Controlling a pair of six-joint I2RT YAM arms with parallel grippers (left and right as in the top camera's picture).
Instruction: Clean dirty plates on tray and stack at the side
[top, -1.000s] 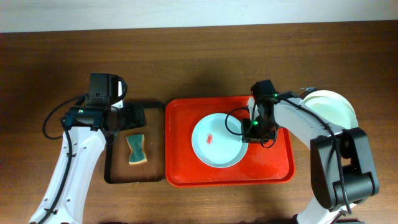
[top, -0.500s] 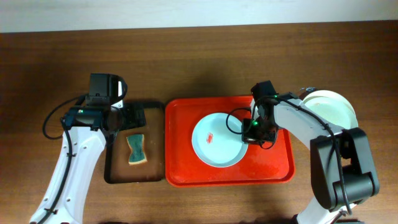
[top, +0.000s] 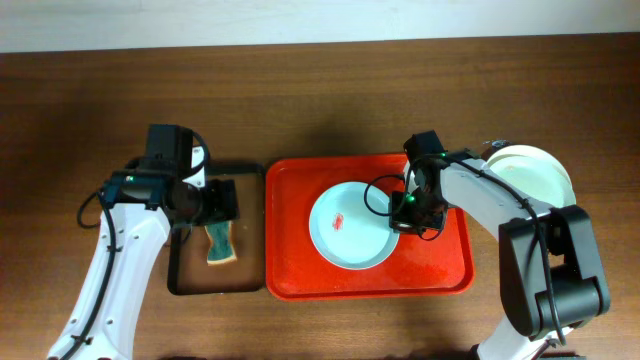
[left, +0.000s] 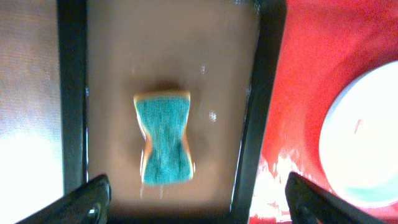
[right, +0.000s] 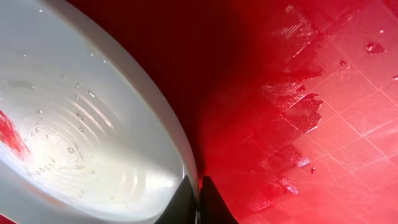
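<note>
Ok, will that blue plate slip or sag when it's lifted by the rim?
Probably slippery: water droplets sit on the plate, and the tray looks wet too. It looks rigid, so it shouldn't sag. Pinched at one rim edge by the right gripper, it may tilt.

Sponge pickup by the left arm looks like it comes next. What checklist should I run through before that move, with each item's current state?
1. Left gripper open: ok, jaws spread wide.
2. Sponge lying flat in the black tray, roughly in line with the gap: ok.
3. Left gripper low enough to close on the sponge: not yet.
4. Right gripper pinching the rim of the blue plate: ok.
5. Blue plate sits on the red tray: ok.
6. Red smear wiped off: not ok, it shows on the plate.
</note>
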